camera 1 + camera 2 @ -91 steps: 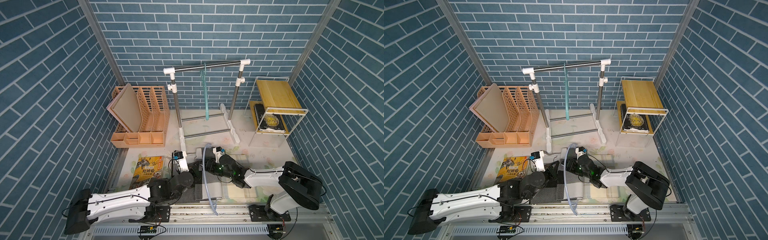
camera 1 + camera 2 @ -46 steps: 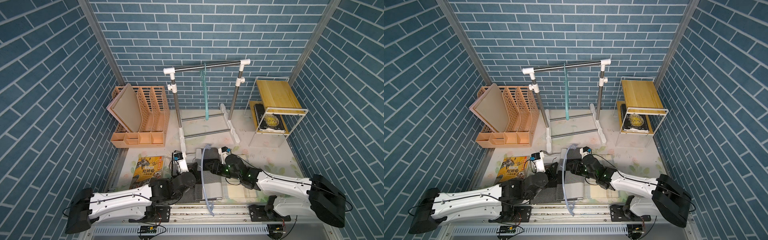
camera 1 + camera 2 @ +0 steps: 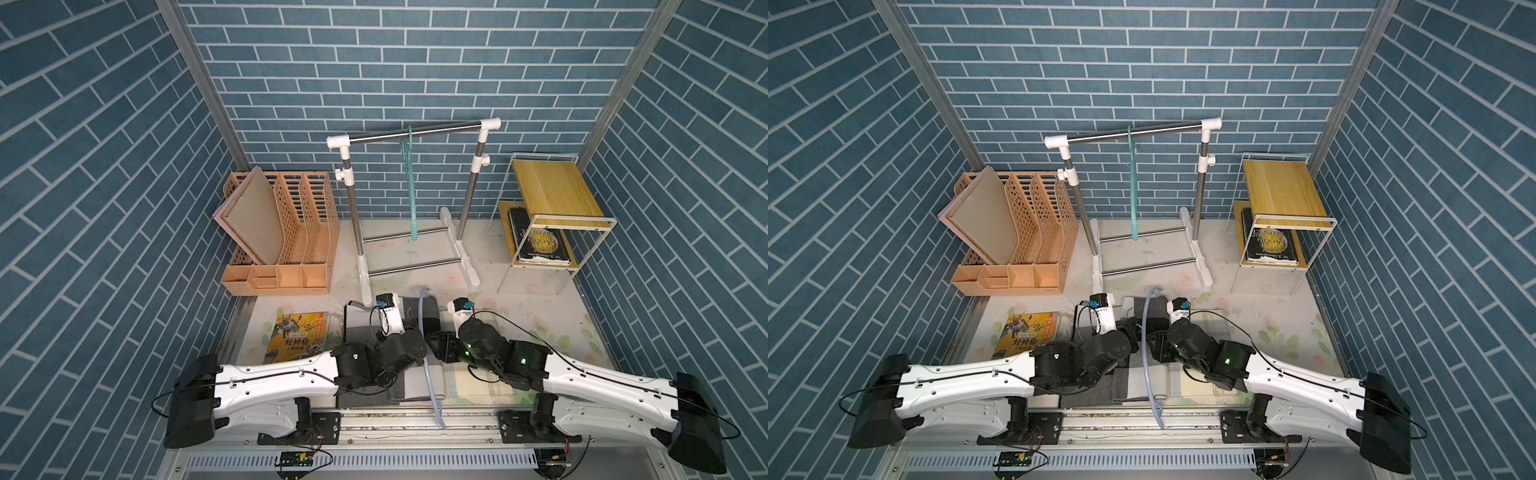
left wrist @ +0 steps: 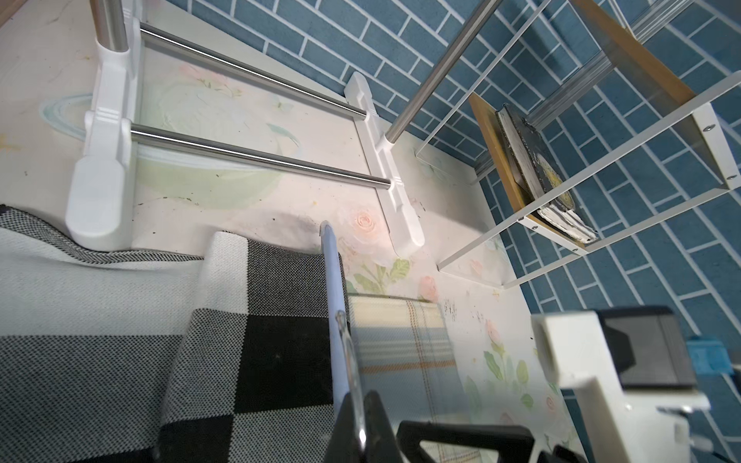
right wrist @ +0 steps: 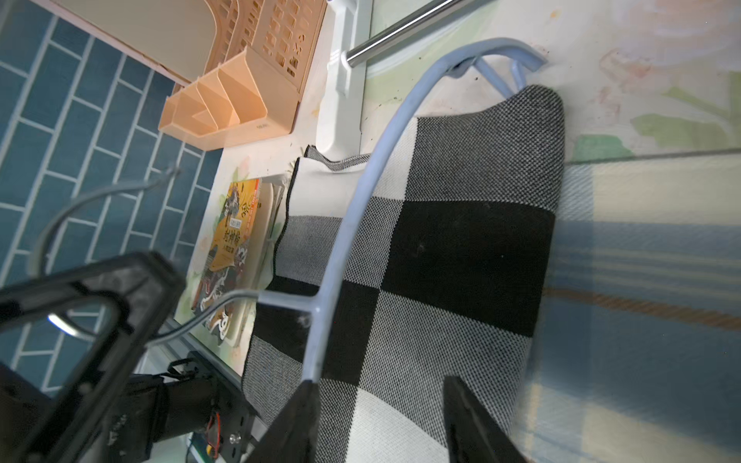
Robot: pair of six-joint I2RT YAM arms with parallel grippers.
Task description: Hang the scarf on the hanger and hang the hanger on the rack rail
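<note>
Barely started tbh: left gripper (image 4: 359, 405) was clamped shut on the hanger (image 5: 345, 240), right gripper (image 5: 381, 385) sat half open and empty, and the scarf (image 5: 461, 248) lay flat on the table (image 3: 536, 316) underneath, undraped.

Both top views look steeply down from high above the robot's side toward the back wall (image 3: 374, 62). Each wrist view sits close over the scarf (image 5: 461, 240) and light-blue hanger (image 4: 333, 288).
</note>
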